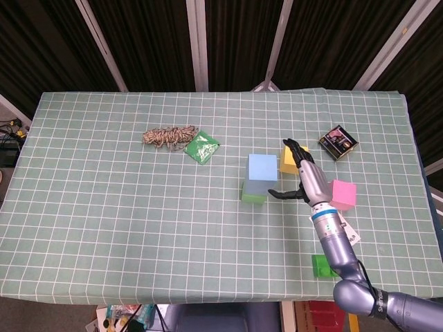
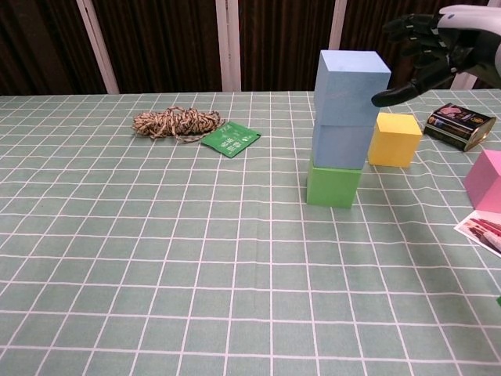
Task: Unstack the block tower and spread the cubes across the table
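Tower point(image 2: 344, 129) stands mid-counter: two blue cubes on a green cube point(image 2: 333, 186), all three stacked. Yellow cube point(image 2: 394, 139) sits just right of the tower and behind it, pink cube point(image 1: 342, 194) further right. Right hand point(image 2: 427, 48) hovers beside the top blue cube point(image 2: 351, 86), fingers spread, holding nothing, not touching. Left hand not visible. Suggest closing thumb and fingers squarely on the top cube's opposite faces, then lifting straight up so the lower blue cube doesn't shift. Set it down well left of the tower.
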